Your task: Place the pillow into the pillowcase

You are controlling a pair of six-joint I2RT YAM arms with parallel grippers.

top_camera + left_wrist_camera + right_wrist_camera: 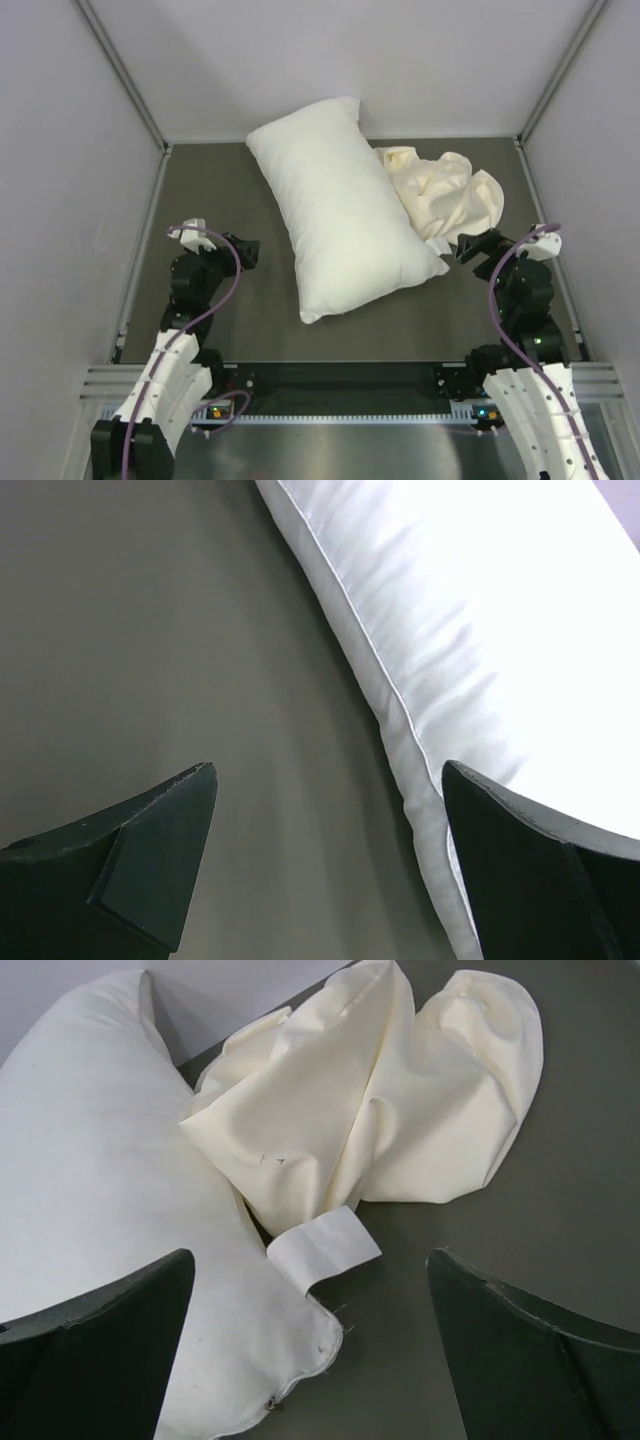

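One pillow [340, 205] btwn L fingers [130, 865], R fingers [90, 1360]; prob. untouched

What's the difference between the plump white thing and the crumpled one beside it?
The pillow is bright white; the pillowcase is creamier. The pillow is plump and smooth; the pillowcase is limp and crumpled in a heap. The pillow looks larger than the bunched pillowcase. Both are fabric and lie touching.

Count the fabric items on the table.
2. The pillow lies diagonally in the middle of the table; the pillowcase sits crumpled against its right side, towards the back. Something flat could be hidden under the pillow.
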